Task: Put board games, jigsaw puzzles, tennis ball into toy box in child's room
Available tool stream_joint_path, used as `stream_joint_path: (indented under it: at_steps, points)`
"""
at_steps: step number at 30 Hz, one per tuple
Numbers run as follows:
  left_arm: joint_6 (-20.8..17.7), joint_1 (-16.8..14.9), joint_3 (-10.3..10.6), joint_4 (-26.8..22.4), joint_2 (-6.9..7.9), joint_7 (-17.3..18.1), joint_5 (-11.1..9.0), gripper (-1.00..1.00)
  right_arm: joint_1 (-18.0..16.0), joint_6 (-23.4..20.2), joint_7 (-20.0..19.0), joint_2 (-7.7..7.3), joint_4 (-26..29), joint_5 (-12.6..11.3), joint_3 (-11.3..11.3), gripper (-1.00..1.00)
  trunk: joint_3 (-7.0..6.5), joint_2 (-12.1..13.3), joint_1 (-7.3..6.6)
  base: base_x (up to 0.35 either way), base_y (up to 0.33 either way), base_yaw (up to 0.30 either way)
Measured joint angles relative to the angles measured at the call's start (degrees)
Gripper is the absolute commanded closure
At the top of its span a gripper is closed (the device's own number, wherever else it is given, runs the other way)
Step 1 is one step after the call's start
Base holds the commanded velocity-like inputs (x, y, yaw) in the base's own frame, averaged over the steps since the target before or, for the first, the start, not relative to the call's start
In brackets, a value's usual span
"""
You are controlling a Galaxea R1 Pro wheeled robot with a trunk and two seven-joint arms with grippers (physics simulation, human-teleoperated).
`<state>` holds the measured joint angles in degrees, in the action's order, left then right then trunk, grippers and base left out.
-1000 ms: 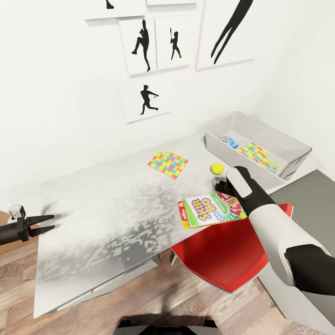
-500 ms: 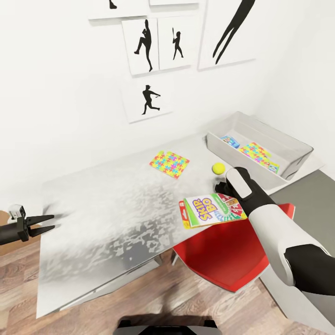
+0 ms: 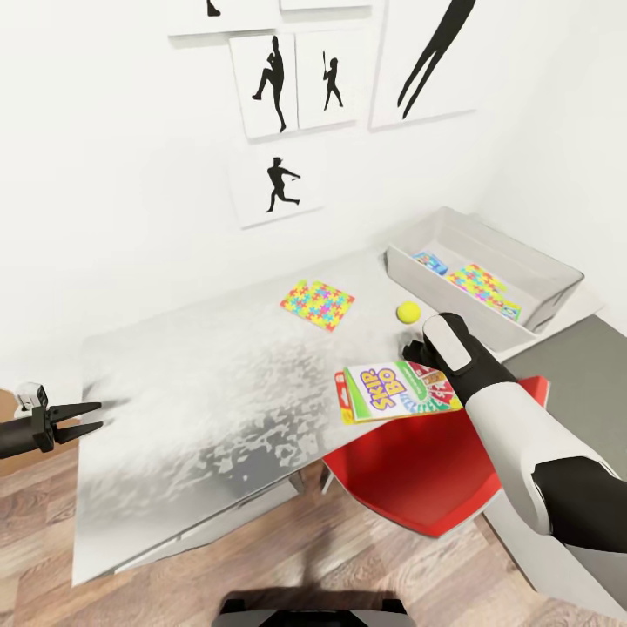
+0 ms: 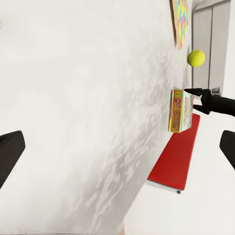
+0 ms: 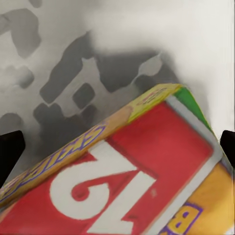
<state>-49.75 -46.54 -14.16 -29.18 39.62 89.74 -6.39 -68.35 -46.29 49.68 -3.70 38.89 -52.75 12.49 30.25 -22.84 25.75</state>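
Head view puts our right gripper (image 3: 416, 350) over the Skip-Bo box (image 3: 397, 394) at the table's (image 3: 200, 392) near right edge, jaws open (left gripper (image 3: 85, 417) likewise, idle), so next we close, then carry it to the toy box (image 3: 549, 300).

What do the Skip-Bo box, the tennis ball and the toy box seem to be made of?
Skip-Bo box: probably printed cardboard with a slightly glossy finish, judging by the sharp folded edges and the coloured lettering.
Tennis ball: a matt yellow-green sphere, likely felt over rubber, though no fuzz or seam can be seen.
Toy box: apparently moulded plastic, light grey and smooth, with sloping walls and a rolled rim.
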Motion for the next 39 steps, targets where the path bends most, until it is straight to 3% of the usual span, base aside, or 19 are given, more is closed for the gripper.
stream_joint_path:
  at_steps: [14, 20, 39]
  points:
    - [0.0, 0.0, 0.01, 0.0, 0.0, 0.0, -0.05, -1.0, -0.01, -0.16, 0.02, 0.06, -0.02, 0.21, -0.02, -1.0, 0.0, 0.0, -0.01, -0.012, 0.001, 0.0]
    - [-0.01, 0.01, 0.0, -0.02, 0.01, 0.01, -0.07, -1.0, -0.09, -0.85, 0.14, 0.04, -0.13, 1.46, 0.01, -1.0, 0.0, -0.01, -0.02, 0.0, 0.078, 0.0]
    - [0.0, 0.02, 0.0, 0.0, 0.05, 0.0, -0.09, -1.0, -0.16, -0.45, 0.03, 0.08, -0.21, 0.18, -0.02, -1.0, 0.0, 0.0, 0.0, -0.055, 0.025, 0.0]
